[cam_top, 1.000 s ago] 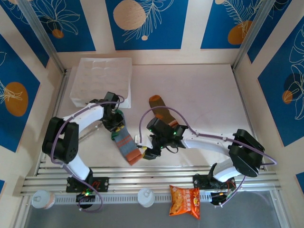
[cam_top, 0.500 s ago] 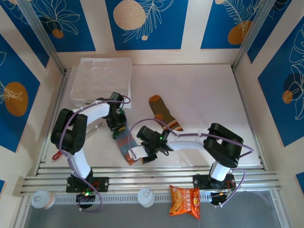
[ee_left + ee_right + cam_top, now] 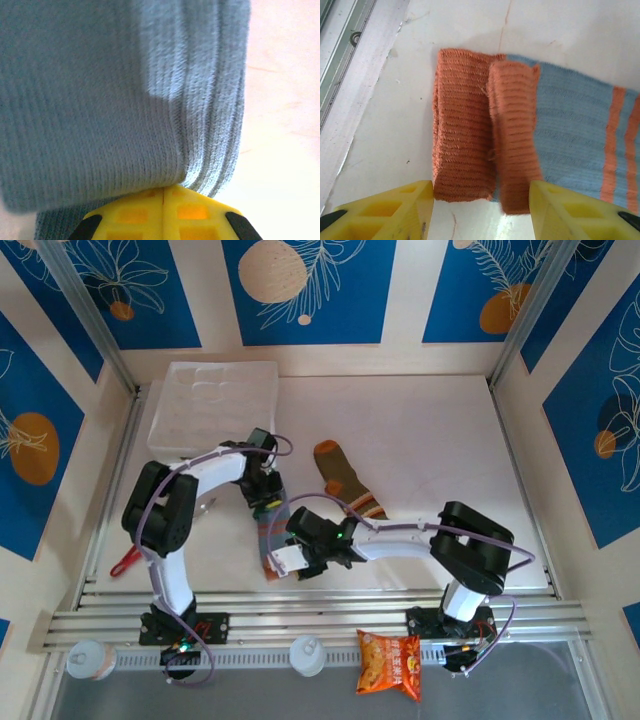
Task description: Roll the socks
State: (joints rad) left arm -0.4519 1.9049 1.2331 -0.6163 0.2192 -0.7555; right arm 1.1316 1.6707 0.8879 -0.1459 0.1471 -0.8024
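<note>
Since a second ago the grey-blue sock point(image 3: 267, 540) has swung from a slant to a line running almost straight from 12 to 6 o'clock. Its far end went toward 3 o'clock with the left hand point(image 3: 267, 510). That hand is closed tight, its yellow tips pressed together on a bunched fold of the grey-blue knit, which crowds the left wrist view. The sock lies flat on the worktop point(image 3: 430, 440), slightly toward 9 o'clock from the middle and well toward the near edge. Its orange cuff point(image 3: 465, 135) is at the 6 o'clock end, doubled over so two ribbed orange layers overlap, with orange stripes further along the blue leg.

The right hand point(image 3: 283, 562) has come down and its arm is now folded sharply at the elbow. It sits at the cuff with its jaws spread wider than before, and its yellow fingers point(image 3: 385, 212) stand either side of the cuff without clamping it.

The olive-brown sock point(image 3: 348, 480) lies loose just toward 2 o'clock of the first, orange toe farthest away, partly under the right arm's cable. A white tray point(image 3: 213, 410) sits at 11 o'clock by the back wall. An orange snack packet point(image 3: 392, 663) rests off the worktop past the rails at 6 o'clock
</note>
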